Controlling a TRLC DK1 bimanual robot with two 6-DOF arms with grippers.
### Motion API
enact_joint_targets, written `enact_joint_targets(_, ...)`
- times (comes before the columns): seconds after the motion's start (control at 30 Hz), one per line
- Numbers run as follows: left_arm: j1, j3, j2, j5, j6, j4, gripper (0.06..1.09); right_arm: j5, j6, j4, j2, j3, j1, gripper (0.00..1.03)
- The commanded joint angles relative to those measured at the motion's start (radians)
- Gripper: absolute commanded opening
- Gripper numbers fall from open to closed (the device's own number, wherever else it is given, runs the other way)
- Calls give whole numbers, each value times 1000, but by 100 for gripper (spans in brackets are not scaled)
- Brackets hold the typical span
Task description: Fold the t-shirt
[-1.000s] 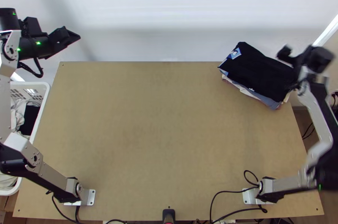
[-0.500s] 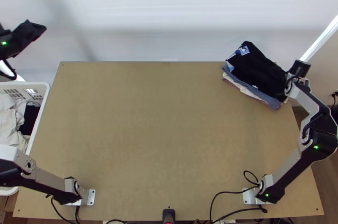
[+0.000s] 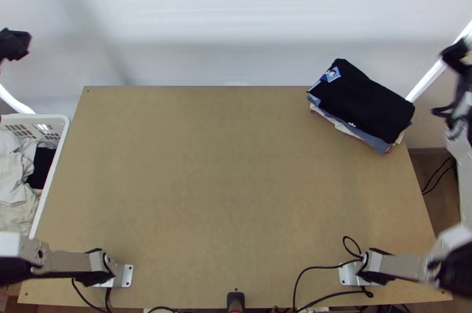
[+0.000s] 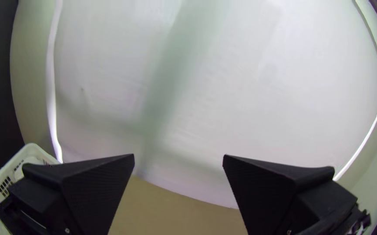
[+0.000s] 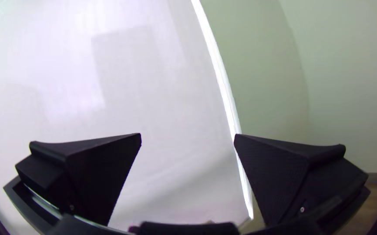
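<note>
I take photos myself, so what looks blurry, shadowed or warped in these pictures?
Top view: the right arm is blurred; left wrist view: soft shadow bands cross the white backdrop, its edges bowed; right wrist view: brighter patches on the backdrop, corners dark.

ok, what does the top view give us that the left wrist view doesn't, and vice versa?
Top view: a stack of folded clothes, black garment uppermost, at the table's far right corner; white and black cloth inside the white perforated plastic basket; both arms' metal base plates.

Left wrist view: the gap between the left hand's two wide flat black fingers, with nothing held there.

Both: that basket, part of the light wooden table and the white backdrop.
</note>
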Motion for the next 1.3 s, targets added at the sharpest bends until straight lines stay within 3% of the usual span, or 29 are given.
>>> enact_joint_targets(0.0, 6, -122, -150, -56, 61, 122, 104, -63, 77, 64, -113, -22, -5, 99)
enact_joint_targets(0.13, 7, -326, -338, -98, 87, 291, 104, -199, 95, 70, -255, -41, -8, 99)
enact_joint_targets(0.2, 6, -424, -430, -177, 119, 357, 104, -285, 95, 80, -333, -65, -8, 99)
enact_joint_targets(0.3, 7, -631, -605, -226, 153, 547, 104, -368, 79, 102, -465, -150, 1, 99)
enact_joint_targets(0.4, 14, -838, -788, -256, 174, 691, 104, -396, 42, 126, -604, -291, 38, 99)
enact_joint_targets(0.6, 130, -1221, -1090, -268, 208, 860, 104, -370, -139, 151, -871, -616, 133, 99)
enact_joint_targets(0.87, 145, -1629, -1434, -266, 215, 839, 104, -293, -179, 182, -1132, -1018, 141, 99)
enact_joint_targets(1.1, 107, -1814, -1446, -256, 205, 817, 104, -239, -267, 182, -1288, -1268, 267, 99)
enact_joint_targets(1.17, 78, -1883, -1446, -257, 208, 822, 104, -229, -357, 186, -1371, -1366, 301, 99)
enact_joint_targets(1.27, 73, -1947, -1446, -257, 206, 793, 104, -176, -356, 111, -1367, -1395, 296, 99)
